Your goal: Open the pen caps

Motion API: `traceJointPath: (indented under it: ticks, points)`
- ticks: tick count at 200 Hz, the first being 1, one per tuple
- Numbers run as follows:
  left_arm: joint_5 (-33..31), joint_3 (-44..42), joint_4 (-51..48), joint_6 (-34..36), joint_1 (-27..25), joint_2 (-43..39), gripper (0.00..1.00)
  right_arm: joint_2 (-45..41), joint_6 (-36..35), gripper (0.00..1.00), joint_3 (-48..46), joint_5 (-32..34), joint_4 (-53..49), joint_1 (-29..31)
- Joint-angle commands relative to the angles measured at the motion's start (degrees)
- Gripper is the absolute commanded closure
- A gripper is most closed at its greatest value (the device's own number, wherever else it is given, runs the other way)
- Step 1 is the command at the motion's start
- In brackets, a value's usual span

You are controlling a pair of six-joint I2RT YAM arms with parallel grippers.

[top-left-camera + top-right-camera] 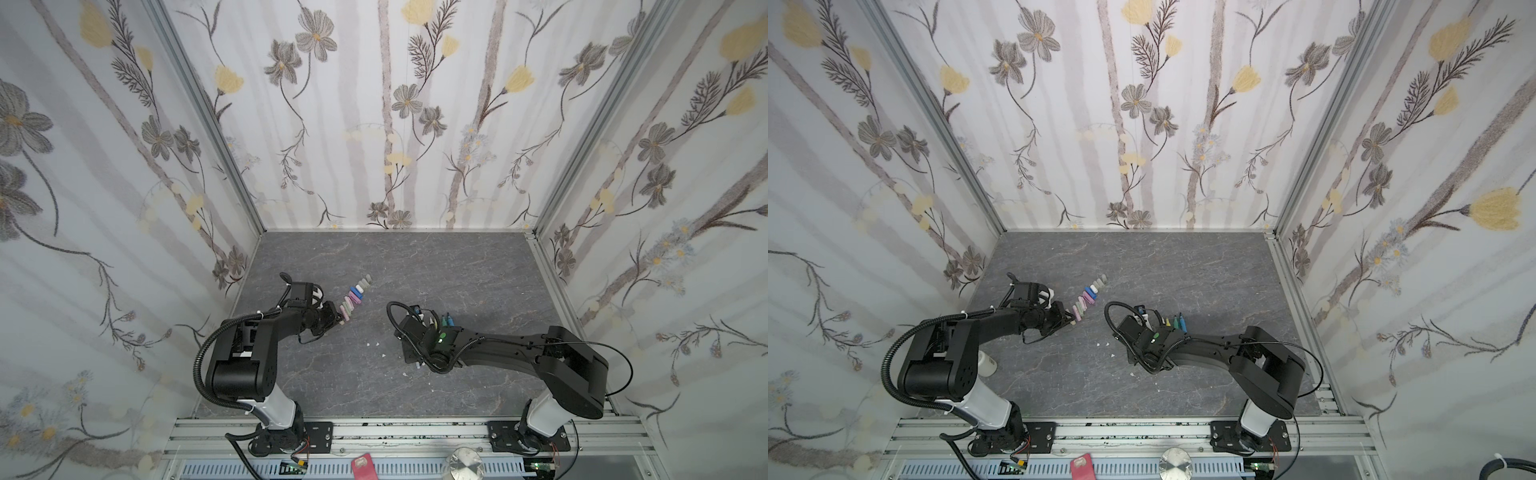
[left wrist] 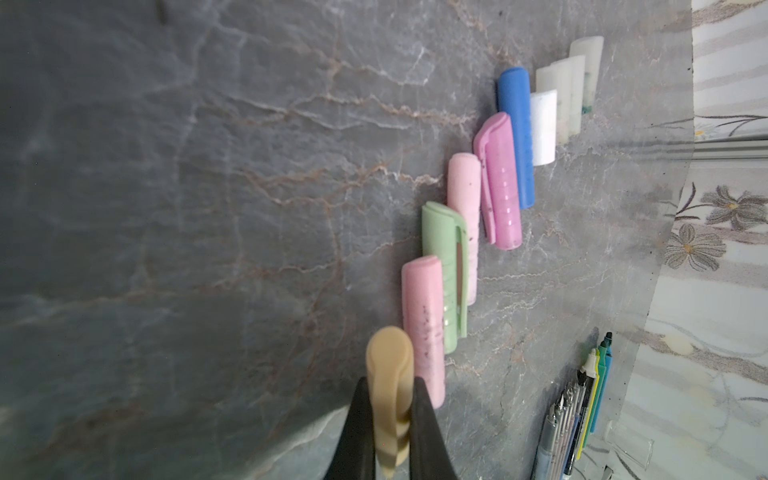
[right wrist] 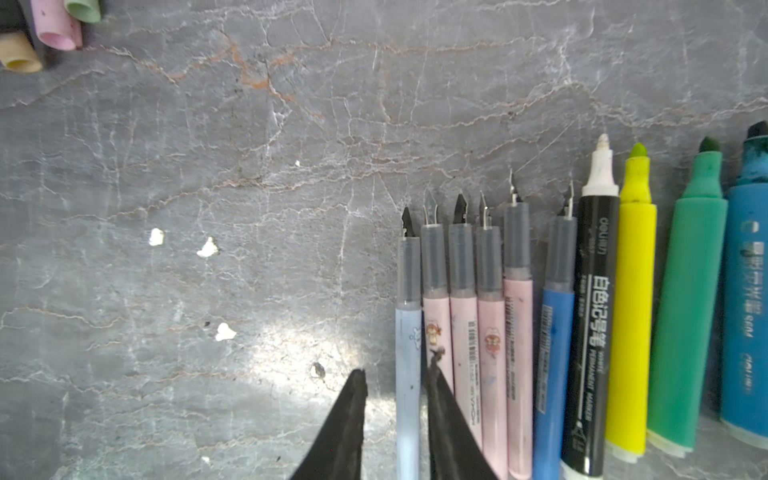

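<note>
The left gripper is clenched on the tan cap at the 7 o'clock end of the row of pen caps, just beside the pink cap. A careless release could roll it or shove that neighbour. The caps lie flat on the worktop, long axes roughly 11-to-5 o'clock, mouths toward 5. The right gripper sits released astride the pale blue pen; a crooked lift could drag it. The pens point toward 12 o'clock.
</note>
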Motion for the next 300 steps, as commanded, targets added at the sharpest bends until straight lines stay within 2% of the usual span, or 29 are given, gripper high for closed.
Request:
traceJointPath:
  ticks: [1,92,138,173,193,213,239,248,251,253,274,277,281,283,300]
  points:
    - [1.04,0.16,2.54,-1.21,-0.09,0.65,0.92,-1.51,-0.28,0.72,-0.07,2.01,-0.77,-0.19]
    - [1.12,0.15,2.49,-1.45,-0.07,1.02,0.74,-4.38,-1.84,0.71,-0.07,2.14,-1.13,-2.45]
    - [1.15,0.8,0.47,-1.41,-0.07,-1.18,0.72,-5.05,-2.02,0.7,-0.42,2.29,-1.25,-2.84]
    - [0.15,2.15,-3.49,-1.15,0.02,-5.87,0.71,-6.92,-3.23,0.68,-0.51,2.98,-1.26,-3.52]
    - [-1.42,3.99,-6.87,-1.16,-0.02,-9.77,0.68,-9.12,-5.16,0.62,-0.34,3.66,-1.26,-4.47]
    - [-2.64,6.58,-9.73,-1.17,0.07,-14.0,0.61,-12.37,-7.2,0.51,-0.34,4.72,-1.25,-6.09]
    - [-3.43,10.55,-12.45,-1.16,0.29,-18.91,0.33,-16.59,-9.86,0.4,-0.34,5.17,-1.34,-9.46]
    - [-3.64,11.72,-12.9,-1.1,0.44,-20.28,0.17,-18.04,-10.93,0.37,-0.34,5.34,-1.43,-10.76]
    - [-3.71,12.03,-13.01,-1.15,0.45,-20.69,0.04,-18.46,-11.3,0.36,-0.34,5.44,-1.43,-11.27]
    - [-3.84,12.24,-13.02,-1.11,0.55,-20.91,0.01,-18.79,-11.46,0.36,-0.38,5.56,-1.43,-11.62]
    - [-6.41,13.59,-13.14,-0.71,1.03,-23.28,0.0,-21.95,-14.18,0.27,-0.36,6.32,-1.69,-16.5]
    - [-6.95,13.68,-13.05,-0.6,1.07,-23.47,0.0,-22.33,-14.59,0.21,-0.41,6.33,-1.69,-17.19]
    - [-7.64,13.62,-12.84,-0.38,1.28,-23.67,0.0,-22.91,-15.24,0.03,-0.34,6.23,-1.57,-18.12]
    - [-7.92,13.67,-12.73,-0.28,1.37,-23.74,0.0,-23.18,-15.56,0.0,-0.34,6.2,-1.53,-18.63]
    - [-11.77,13.61,-11.55,0.0,2.16,-24.1,0.0,-24.93,-17.76,0.0,0.02,7.36,-1.26,-23.35]
